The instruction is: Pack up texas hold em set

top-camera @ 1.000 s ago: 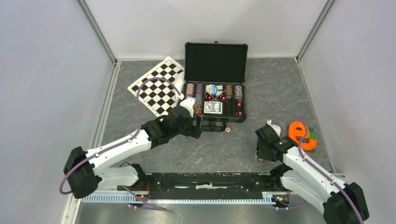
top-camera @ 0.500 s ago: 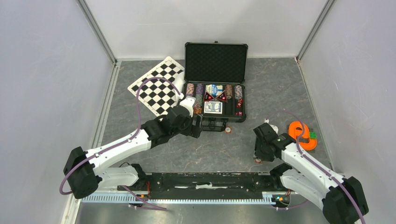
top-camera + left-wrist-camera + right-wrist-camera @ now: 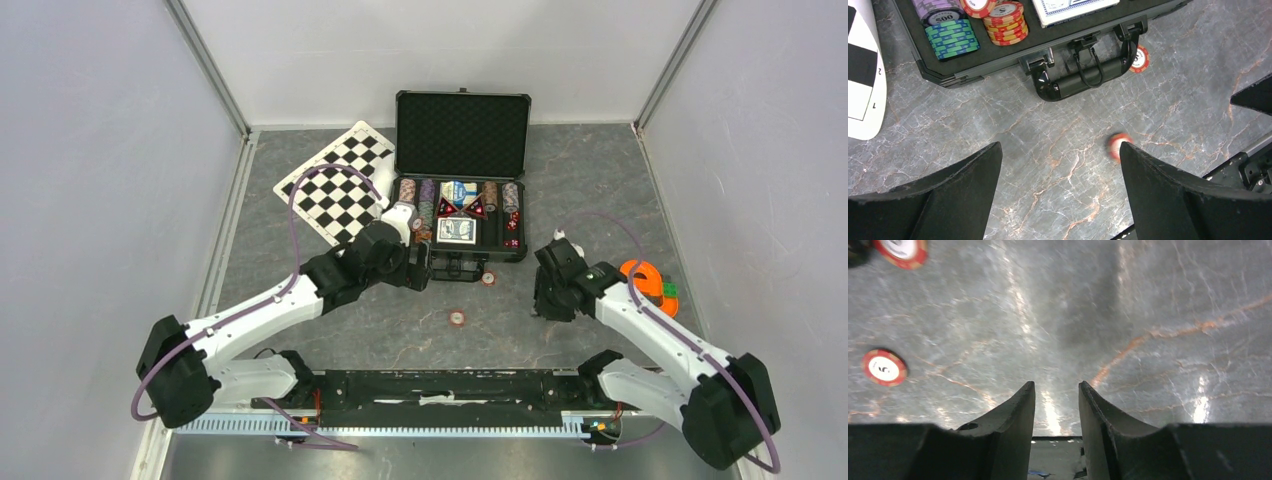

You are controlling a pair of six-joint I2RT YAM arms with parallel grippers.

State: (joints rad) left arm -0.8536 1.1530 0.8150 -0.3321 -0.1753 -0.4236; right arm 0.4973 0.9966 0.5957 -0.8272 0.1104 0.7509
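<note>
Since 1 second ago the right arm has swung up-left, and a chip (image 3: 457,318) has skidded to lower centre of the top view. The right gripper (image 3: 1055,385) is narrowed, pinching nothing; the left gripper (image 3: 1059,147) is spread wide, empty. Step, I judge: gathering 2 stray chips. The second chip (image 3: 488,279) lies by the open case (image 3: 462,135) at upper centre. Next: straddle a chip squarely, then pinch.

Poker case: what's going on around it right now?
The case lies open with chips and cards inside. A loose chip lies by the handle, a second chip nearer the arms. The left gripper hovers open near the handle; the right gripper, jaws narrowly apart, holds nothing.
</note>
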